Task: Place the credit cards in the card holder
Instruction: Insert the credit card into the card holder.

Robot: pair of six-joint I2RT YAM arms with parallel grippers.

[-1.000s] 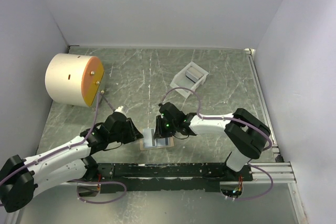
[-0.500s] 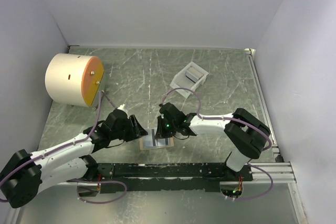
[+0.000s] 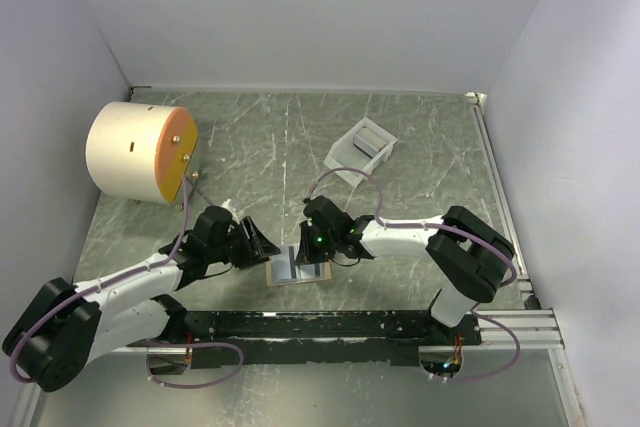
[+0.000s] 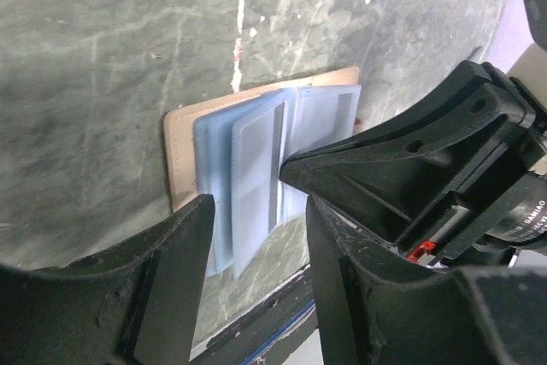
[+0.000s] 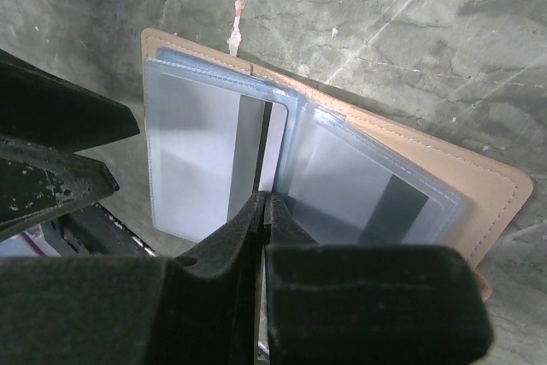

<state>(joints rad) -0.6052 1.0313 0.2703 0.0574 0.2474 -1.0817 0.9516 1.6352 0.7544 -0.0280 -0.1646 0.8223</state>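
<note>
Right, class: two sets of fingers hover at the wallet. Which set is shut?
The right arm's fingers: their tips meet over the wallet's clear sleeves. The left fingers stand apart, with a gap between them.

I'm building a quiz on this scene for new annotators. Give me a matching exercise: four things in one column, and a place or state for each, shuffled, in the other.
Things:
1 tan wallet
2 white tray
3 cream cylinder
4 left gripper

Places or states:
A at the far left
B jaws apart, holding nothing
C spread open at the near edge
D far side, right of centre

Pairs: 1-C, 2-D, 3-A, 4-B
</note>
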